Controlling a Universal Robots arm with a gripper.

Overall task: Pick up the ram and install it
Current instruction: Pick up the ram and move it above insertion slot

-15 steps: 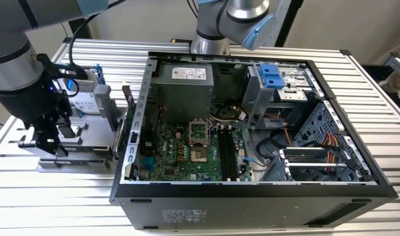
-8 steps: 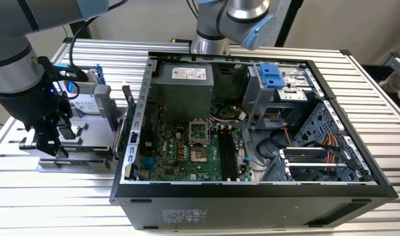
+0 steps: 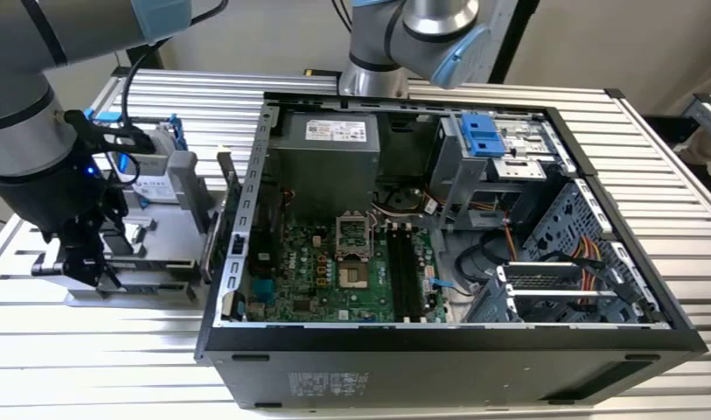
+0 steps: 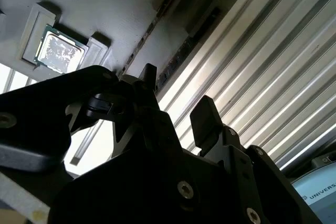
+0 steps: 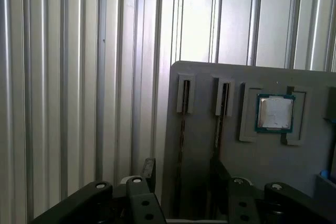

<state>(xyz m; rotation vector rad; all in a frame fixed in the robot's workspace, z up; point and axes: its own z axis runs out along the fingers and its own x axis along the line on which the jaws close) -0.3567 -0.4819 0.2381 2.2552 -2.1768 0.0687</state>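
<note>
In both wrist views the ram shows as a thin dark stick standing on edge in a slot of a grey holder. A second stick like it stands in the neighbouring slot. My gripper is open just above the holder, with one finger on each side of the first stick's line. Nothing is held. In the exterior view the gripper hangs over the holder at the exterior view's left, outside the computer case. The motherboard's black slots lie inside the case.
A small square silver processor chip rests in a recess of the holder. A silver hard drive with blue clips stands behind the holder. The open case sits on a ribbed metal table. A second arm's base is behind it.
</note>
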